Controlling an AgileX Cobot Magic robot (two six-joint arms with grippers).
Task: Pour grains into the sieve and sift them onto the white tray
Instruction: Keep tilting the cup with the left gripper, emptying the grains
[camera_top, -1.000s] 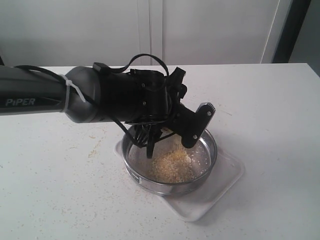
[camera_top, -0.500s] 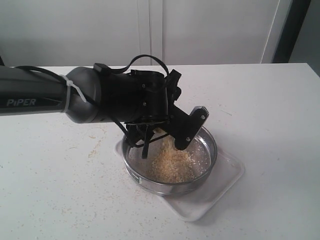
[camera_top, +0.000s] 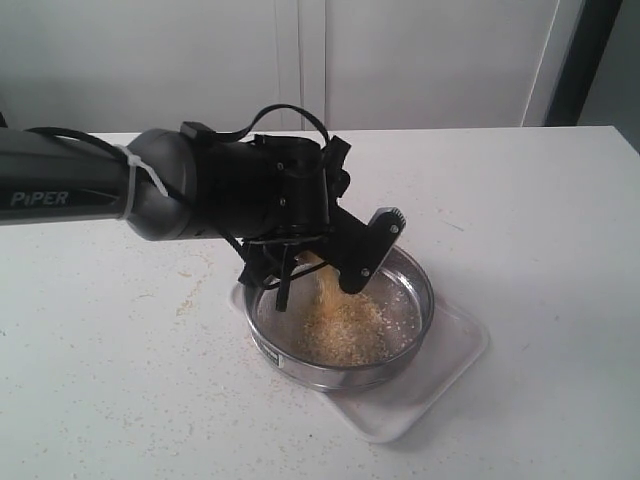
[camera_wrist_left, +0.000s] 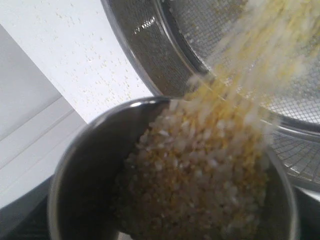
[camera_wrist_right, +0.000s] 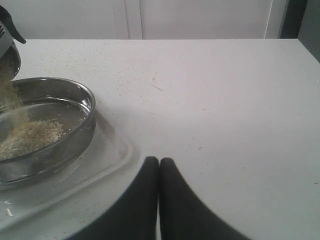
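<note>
- Left jaws were closed on a small steel cup (camera_wrist_left: 85, 175) and held it tipped over the sieve (camera_top: 335, 377). The grains (camera_wrist_left: 200, 175) ran off its lip in a broad stream onto a mound on the mesh.
- The sieve stood inside the white tray (camera_top: 445, 365) on the worktop (camera_top: 540, 250), filling most of it.
- Hazard 1: the cup's lip hung close to the ring's wall. A slight outward drift of the arm would probably throw grains over the rim onto the worktop, where stray granules (camera_top: 190, 295) already lay.
- Hazard 2: a steeper tip could release the cup's load in a rush, and bits might bounce over the shallow wall.
- Hazard 3: a lower cup could knock the ring off centre, so that sifted meal missed the tray.
- Right jaws were pressed together and empty, held above the worktop, away from the tray. A stray move down towards it could nudge the tray.
</note>
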